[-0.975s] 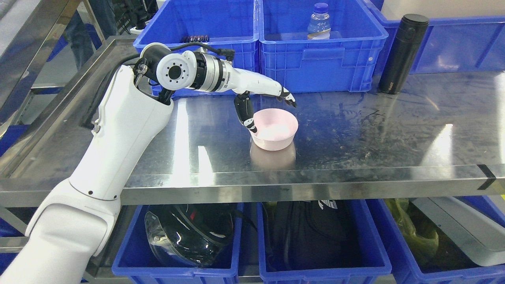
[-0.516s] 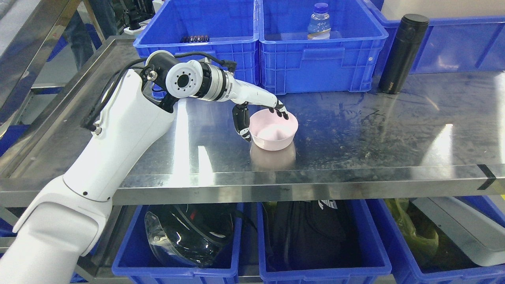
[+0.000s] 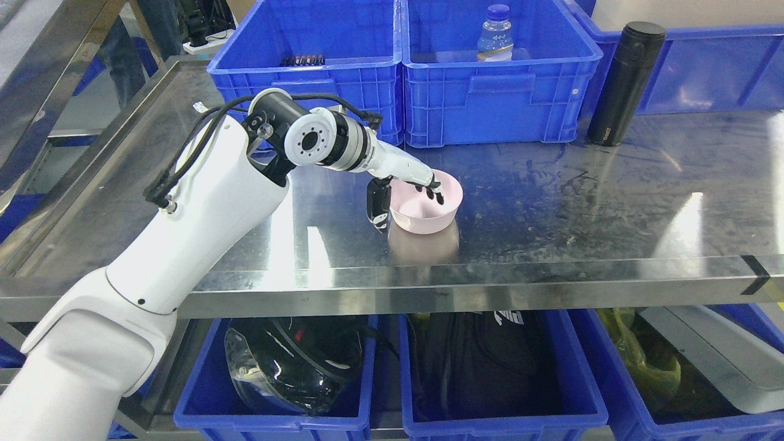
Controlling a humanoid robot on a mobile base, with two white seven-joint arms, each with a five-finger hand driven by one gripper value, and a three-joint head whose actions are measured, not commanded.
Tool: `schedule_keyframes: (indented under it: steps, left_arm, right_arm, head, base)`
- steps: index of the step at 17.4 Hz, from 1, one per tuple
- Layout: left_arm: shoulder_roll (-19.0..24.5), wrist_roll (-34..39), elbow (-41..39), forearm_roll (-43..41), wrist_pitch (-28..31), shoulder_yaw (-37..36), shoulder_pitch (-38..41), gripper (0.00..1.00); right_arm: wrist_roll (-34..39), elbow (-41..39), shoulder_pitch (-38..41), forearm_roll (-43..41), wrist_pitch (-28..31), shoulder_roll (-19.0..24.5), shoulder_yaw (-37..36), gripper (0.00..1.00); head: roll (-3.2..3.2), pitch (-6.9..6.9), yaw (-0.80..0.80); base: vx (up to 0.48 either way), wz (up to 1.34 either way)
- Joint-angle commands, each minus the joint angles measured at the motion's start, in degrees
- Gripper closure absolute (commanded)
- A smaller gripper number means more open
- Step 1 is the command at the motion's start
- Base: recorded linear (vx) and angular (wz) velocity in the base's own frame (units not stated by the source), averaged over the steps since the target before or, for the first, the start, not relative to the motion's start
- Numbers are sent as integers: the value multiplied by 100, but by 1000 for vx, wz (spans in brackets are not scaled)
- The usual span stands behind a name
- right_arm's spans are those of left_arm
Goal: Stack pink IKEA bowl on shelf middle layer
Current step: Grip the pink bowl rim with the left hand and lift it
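Note:
A pink bowl (image 3: pixel 440 215) stands upright on the steel shelf (image 3: pixel 551 202), near its middle. My left hand (image 3: pixel 407 208) comes in from the left on a white arm. Its fingers (image 3: pixel 433 192) are curled over the bowl's left rim and reach inside, while the thumb (image 3: pixel 378 207) hangs open beside the outer wall. The hand is open around the bowl's rim. The bowl's base still seems to touch the shelf. My right arm does not show.
Two blue crates (image 3: pixel 490 92) line the back of the shelf, one holding a water bottle (image 3: pixel 496 33). A tall black flask (image 3: pixel 625 82) stands at the back right. Under the shelf's front edge (image 3: pixel 490 288) are blue bins with a helmet (image 3: pixel 294 361) and a black bag (image 3: pixel 484 361).
The left hand dropped from above the bowl's far rim onto its left rim. Its fingers went from above the bowl to inside it, the thumb hanging open beside the outer wall.

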Motion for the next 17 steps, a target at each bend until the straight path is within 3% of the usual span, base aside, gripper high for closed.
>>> schedule_keyframes:
  steps: [1,3,4,7,9,11,14,17]
  left_arm:
    - [-5,-10,127,-424,-34,-306,201,16]
    - [-41,-11,154,-486,-51,-280,280,21]
    - [-58,-11,189,-495,-69,-201,315,28]
    - [-233,-124,330,-486,-384,352,534,56]
    - [-252,-248,356,-486,-823,607,649,86]
    - [-261,-292,400,-486,-1140,844,755,98]
    - [-313,-274,453,-434,-1386,1326,860,100]
    - [-1120,-283,453,-416,-1824,2556,1238,99]
  right_arm:
    - [2,-100,26,0,0,-100,0,0]
    - [2,-100,18,0,0,-100,0,0]
    - [2,-100,18,0,0,-100,0,0]
    - [2,-100,18,0,0,-100,0,0]
    - [2,-100,18,0,0,-100,0,0]
    - [2,-100,18,0,0,-100,0,0]
    - [2,-100,18,0,0,-100,0,0]
    - [2,-100,26,0,0,-100,0,0]
  head:
    - [0,0,0]
    - [0,0,0]
    - [0,0,0]
    - [0,0,0]
    - [0,0,0]
    - [0,0,0]
    - [0,0,0]
    - [0,0,0]
  base:
    - [0,0]
    - [0,0]
    - [0,0]
    - [0,0]
    - [0,0]
    - [0,0]
    - [3,8]
    - [8,30]
